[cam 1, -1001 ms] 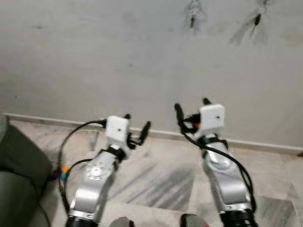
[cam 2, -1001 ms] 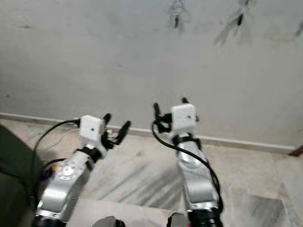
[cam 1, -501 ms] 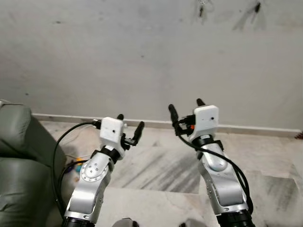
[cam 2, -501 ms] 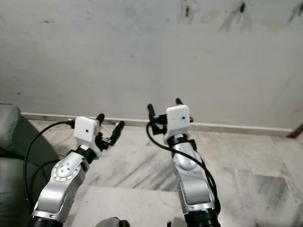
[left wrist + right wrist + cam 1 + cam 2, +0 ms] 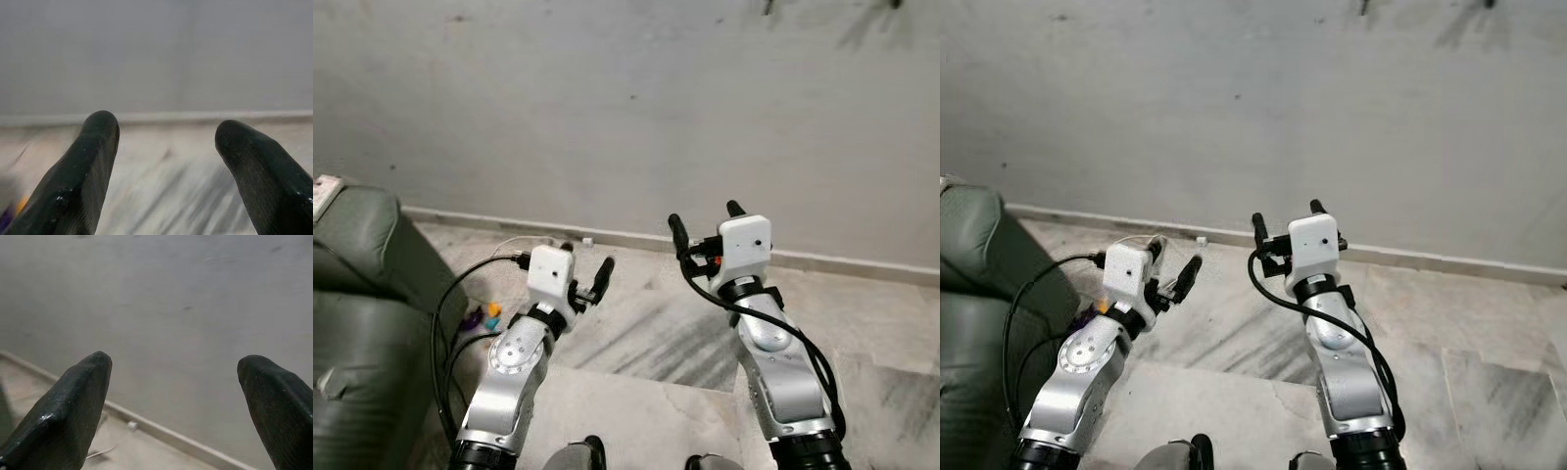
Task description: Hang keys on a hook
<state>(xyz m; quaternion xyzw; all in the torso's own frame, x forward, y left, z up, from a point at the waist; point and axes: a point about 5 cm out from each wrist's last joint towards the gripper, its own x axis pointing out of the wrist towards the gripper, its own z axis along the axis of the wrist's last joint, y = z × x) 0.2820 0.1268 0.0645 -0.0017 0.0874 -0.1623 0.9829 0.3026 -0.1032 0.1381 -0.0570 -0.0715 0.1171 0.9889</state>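
Note:
Both arms are raised in front of a grey wall (image 5: 607, 117). My left gripper (image 5: 585, 258) is open and holds nothing; it points at the skirting and the marble floor (image 5: 161, 186). Higher and closer to the wall, my right gripper (image 5: 704, 217) is also open and empty, and its wrist view faces bare wall (image 5: 176, 308). At the wall's very top edge hang two small dark shapes, one (image 5: 769, 6) above the right gripper and another (image 5: 895, 4) farther right. They are cut off, so I cannot tell whether they are keys or hooks.
A green sofa (image 5: 352, 304) stands at the left. Black cables (image 5: 445, 313) and small coloured bits (image 5: 481, 313) lie on the floor beside it. A pale skirting (image 5: 862, 262) runs along the wall's foot, with a small white piece (image 5: 587, 240) next to it.
The camera has tilted down and shifted: the dark shapes on the wall slid up to the top edge and more of the sofa came into view. Both arms keep the same raised pose, fingers still apart.

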